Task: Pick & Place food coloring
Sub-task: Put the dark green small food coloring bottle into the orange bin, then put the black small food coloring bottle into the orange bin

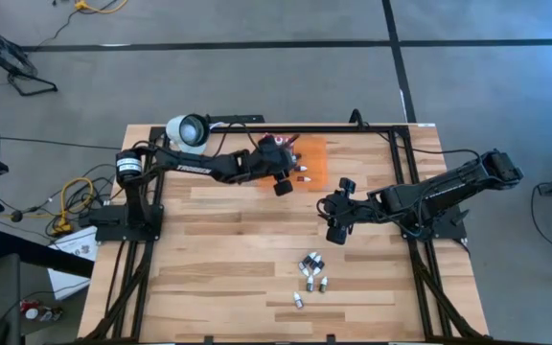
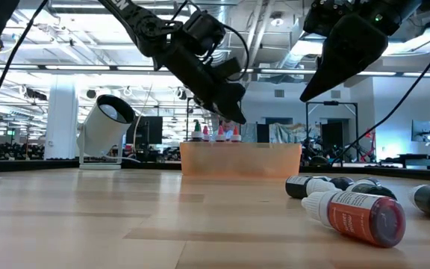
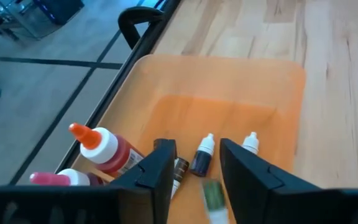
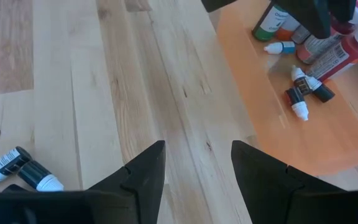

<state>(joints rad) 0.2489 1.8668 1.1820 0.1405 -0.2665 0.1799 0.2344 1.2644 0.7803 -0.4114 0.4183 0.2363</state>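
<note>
Left gripper [image 1: 289,178], apparently empty, over orange mat [image 1: 314,163]

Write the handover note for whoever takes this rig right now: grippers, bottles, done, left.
Left gripper: open, empty, above the orange tray.
Right gripper: open, empty, over bare wood between the tray and the loose bottles.
Done: several bottles in the tray, small droppers lying flat and bigger ones standing.
Left: a cluster of small bottles on the table's front part, a red one on its side among them.
</note>
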